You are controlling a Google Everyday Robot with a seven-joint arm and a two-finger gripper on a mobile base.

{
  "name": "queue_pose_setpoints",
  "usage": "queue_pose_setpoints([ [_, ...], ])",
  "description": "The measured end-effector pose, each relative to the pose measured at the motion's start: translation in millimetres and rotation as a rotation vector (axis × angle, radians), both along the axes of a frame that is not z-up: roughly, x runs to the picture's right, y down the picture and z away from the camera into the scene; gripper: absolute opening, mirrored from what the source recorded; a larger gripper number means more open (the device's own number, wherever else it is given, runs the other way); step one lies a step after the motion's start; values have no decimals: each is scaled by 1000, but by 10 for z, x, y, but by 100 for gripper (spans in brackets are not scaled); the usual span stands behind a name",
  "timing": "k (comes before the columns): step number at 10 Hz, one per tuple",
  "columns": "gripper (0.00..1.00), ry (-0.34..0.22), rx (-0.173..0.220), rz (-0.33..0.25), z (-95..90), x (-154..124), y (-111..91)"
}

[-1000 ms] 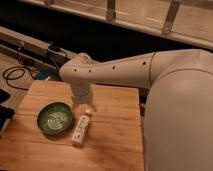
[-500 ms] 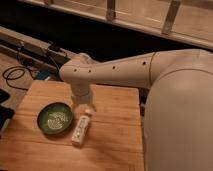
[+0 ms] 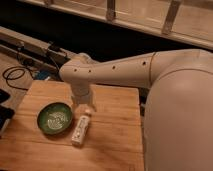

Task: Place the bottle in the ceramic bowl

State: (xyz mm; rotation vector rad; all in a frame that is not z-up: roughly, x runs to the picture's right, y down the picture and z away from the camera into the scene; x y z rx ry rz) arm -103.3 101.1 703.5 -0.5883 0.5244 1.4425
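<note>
The small white bottle point(image 3: 81, 128) lies on its side on the wooden table point(image 3: 112, 132), just right of the ceramic bowl point(image 3: 54, 118). The bowl is round, dark green, with a pale speckled centre, and holds nothing. My gripper point(image 3: 85, 106) hangs below the white arm's wrist, directly above the bottle's cap end. The arm point(image 3: 115, 72) reaches in from the right.
Black cables point(image 3: 15, 75) and a dark rail point(image 3: 30, 47) lie beyond the table's far left edge. A dark object point(image 3: 4, 112) sits at the table's left edge. The robot's white body point(image 3: 180, 115) fills the right side.
</note>
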Motion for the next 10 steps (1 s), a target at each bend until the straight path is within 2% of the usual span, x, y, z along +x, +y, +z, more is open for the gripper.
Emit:
queue_pose_setpoints([
  [7, 65, 2, 5, -1, -1, 5, -4],
  [9, 65, 20, 67, 35, 55, -51, -152],
  [10, 65, 13, 79, 29, 105, -138, -226],
])
